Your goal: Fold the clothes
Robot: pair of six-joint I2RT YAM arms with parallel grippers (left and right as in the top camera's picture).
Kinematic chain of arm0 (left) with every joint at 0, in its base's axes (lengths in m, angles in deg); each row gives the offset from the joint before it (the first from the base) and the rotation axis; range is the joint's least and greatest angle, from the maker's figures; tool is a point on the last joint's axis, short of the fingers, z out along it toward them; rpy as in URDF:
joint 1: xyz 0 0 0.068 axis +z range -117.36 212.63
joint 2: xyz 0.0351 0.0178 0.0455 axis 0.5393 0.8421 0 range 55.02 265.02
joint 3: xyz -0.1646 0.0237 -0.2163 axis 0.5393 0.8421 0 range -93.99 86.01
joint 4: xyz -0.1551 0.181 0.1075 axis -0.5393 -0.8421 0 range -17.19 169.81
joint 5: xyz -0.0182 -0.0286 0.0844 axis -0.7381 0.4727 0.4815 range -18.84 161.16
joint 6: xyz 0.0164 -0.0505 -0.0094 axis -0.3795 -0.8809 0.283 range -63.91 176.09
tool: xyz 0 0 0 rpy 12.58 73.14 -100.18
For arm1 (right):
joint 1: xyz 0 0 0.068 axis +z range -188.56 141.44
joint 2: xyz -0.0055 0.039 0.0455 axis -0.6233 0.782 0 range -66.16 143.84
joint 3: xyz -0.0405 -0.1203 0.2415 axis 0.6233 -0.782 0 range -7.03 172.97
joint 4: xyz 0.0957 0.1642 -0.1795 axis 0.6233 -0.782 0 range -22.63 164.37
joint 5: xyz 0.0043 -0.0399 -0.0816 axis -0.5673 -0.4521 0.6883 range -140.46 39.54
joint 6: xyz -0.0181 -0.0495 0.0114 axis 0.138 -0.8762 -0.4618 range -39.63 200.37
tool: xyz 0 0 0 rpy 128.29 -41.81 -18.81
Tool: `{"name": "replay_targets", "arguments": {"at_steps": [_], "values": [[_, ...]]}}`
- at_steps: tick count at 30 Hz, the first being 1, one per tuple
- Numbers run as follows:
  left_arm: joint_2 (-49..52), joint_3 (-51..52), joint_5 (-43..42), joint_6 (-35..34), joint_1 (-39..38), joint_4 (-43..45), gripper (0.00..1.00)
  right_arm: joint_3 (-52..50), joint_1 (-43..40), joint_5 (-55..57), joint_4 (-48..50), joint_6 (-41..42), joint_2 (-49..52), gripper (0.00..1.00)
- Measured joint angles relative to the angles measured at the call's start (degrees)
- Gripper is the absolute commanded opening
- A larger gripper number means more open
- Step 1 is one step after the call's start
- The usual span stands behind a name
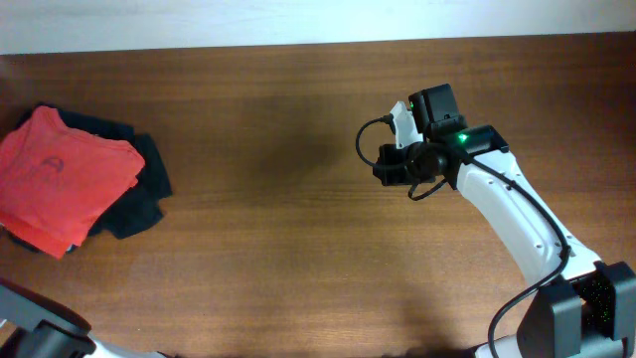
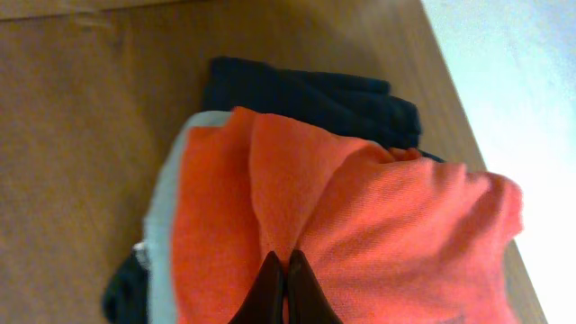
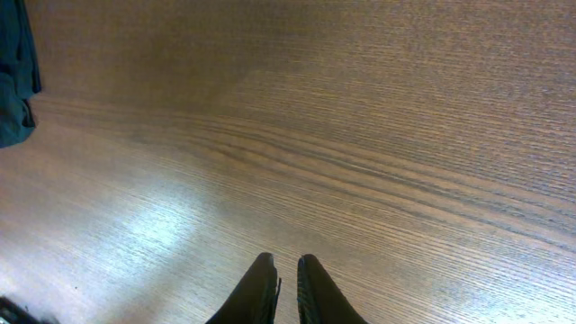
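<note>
The clothes, an orange-red T-shirt (image 1: 60, 184), lie folded at the table's far left on top of a dark navy garment (image 1: 144, 194). A faint round mark shows on the shirt's upper face. In the left wrist view the T-shirt (image 2: 360, 225) fills the lower middle of the frame, and my left gripper (image 2: 284, 256) is shut, its tips pressed together over a crease with no cloth visibly pinched. In the overhead view only the left arm's base shows, at the bottom left corner. My right gripper (image 1: 386, 164) (image 3: 280, 261) hovers over bare wood right of centre, tips nearly together with only a thin slit, holding nothing.
A pale grey-white cloth edge (image 2: 162, 234) shows under the shirt's left side. The dark garment (image 2: 306, 90) sticks out beyond the shirt near the table's edge (image 2: 459, 117). The brown wooden table (image 1: 278, 229) lies between the pile and the right arm.
</note>
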Motion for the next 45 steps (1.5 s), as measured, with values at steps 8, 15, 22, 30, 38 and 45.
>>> {"name": "replay_targets", "arguments": {"at_steps": [8,15,22,30,38,45], "values": [[0.02,-0.02,0.46,-1.11,1.38,1.51,0.73,0.0,0.0,0.0,-0.15,0.02,0.0,0.15],[-0.02,-3.1,-6.4,1.9,1.46,-3.21,0.73,0.0,0.0,0.0,-1.25,0.02,0.0,0.15],[-4.42,-5.81,-6.12,4.11,1.46,-12.02,0.74,0.0,0.0,0.0,-1.27,0.0,0.0,0.15],[-12.81,-7.5,-8.5,8.37,-0.61,-15.47,0.75,0.0,0.0,0.0,-1.2,0.02,0.0,0.19],[-14.25,-7.69,-12.59,22.08,-16.13,-23.65,0.79,0.0,0.0,0.02,-1.2,-0.22,-0.24,0.31],[-22.71,-7.8,-4.39,33.03,-33.11,-33.2,0.87,1.27,0.0,0.02,-1.38,-4.79,-6.34,0.44]]}}
